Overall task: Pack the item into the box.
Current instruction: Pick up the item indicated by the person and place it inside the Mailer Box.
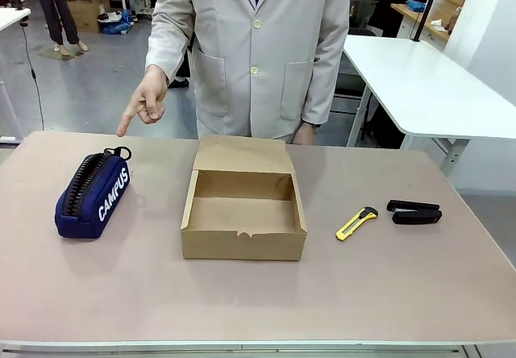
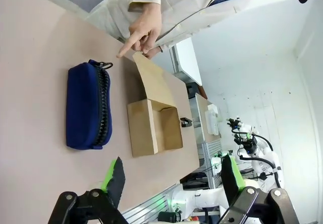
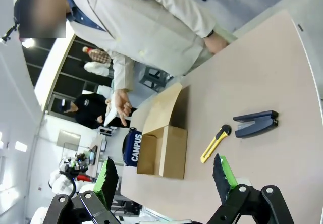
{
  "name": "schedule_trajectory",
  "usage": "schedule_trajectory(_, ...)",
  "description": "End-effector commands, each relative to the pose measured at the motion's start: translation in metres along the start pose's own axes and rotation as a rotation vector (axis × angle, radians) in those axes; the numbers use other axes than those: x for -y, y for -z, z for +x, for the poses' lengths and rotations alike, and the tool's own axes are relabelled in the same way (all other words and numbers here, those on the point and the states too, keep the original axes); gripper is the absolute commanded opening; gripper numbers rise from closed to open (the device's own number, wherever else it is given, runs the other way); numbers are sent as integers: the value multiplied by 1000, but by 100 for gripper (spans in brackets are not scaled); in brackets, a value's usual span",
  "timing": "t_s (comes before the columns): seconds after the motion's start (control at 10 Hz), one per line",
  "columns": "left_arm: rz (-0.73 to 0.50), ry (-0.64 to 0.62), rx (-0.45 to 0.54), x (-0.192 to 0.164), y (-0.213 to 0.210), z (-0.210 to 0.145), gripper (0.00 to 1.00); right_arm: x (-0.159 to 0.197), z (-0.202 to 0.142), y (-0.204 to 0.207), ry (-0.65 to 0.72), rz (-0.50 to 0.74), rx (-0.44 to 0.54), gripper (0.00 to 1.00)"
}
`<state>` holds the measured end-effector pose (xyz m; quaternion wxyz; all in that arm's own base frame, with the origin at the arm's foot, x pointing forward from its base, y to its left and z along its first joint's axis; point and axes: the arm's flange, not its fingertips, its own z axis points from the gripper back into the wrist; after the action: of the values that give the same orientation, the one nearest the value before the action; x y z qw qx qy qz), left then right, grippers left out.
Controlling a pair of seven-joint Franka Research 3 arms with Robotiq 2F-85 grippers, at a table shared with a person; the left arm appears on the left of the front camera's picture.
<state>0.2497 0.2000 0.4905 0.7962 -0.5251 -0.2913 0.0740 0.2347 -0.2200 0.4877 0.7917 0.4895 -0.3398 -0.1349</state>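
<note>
Beige table (image 1: 403, 285), workshop behind. Nothing packed yet: pouch (image 1: 93, 195) lies on table, well left of box (image 1: 242, 245). Box open, empty. Person's hand (image 1: 145, 101) points at pouch. Left end effector (image 2: 170, 167) and right end effector (image 3: 164, 167) are spread wide, holding nothing. Grasp, carry and placement all remain.

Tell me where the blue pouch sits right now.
Front view: the blue pouch lies at the left of the table, clear of the open box to its right, near the person's pointing hand.
</note>
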Motion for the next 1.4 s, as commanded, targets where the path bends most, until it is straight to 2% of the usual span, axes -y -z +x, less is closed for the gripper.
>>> schedule_trajectory(0.0,-18,24,6,2,0,3,100,-2,4,2,-25,14,6,100)
schedule_trajectory(0.3,1,-1,0,1,1,0,100,-2,4,2,-25,14,6,100)
schedule_trajectory(0.4,157,39,-24,13,9,11,100,-2,4,2,-25,14,6,100)
schedule_trajectory(0.5,354,89,-51,28,35,19,100,-2,4,2,-25,14,6,100)
schedule_trajectory(0.6,523,216,-121,45,72,20,100,-2,4,2,-25,14,6,100)
schedule_trajectory(0.7,625,303,-196,60,112,20,100,-2,4,2,-25,14,6,100)
schedule_trajectory(0.8,703,366,-230,70,144,15,100,-2,4,2,-25,14,6,100)
schedule_trajectory(0.9,830,437,-213,73,169,11,100,-2,4,2,-25,14,6,100)
schedule_trajectory(1.0,897,497,-262,75,186,5,100,-2,4,2,-25,14,6,100)
schedule_trajectory(1.1,832,486,-202,85,195,4,100,-2,4,2,-25,14,6,100)
schedule_trajectory(1.3,792,481,-226,90,186,14,100,-2,4,2,-25,14,6,100)
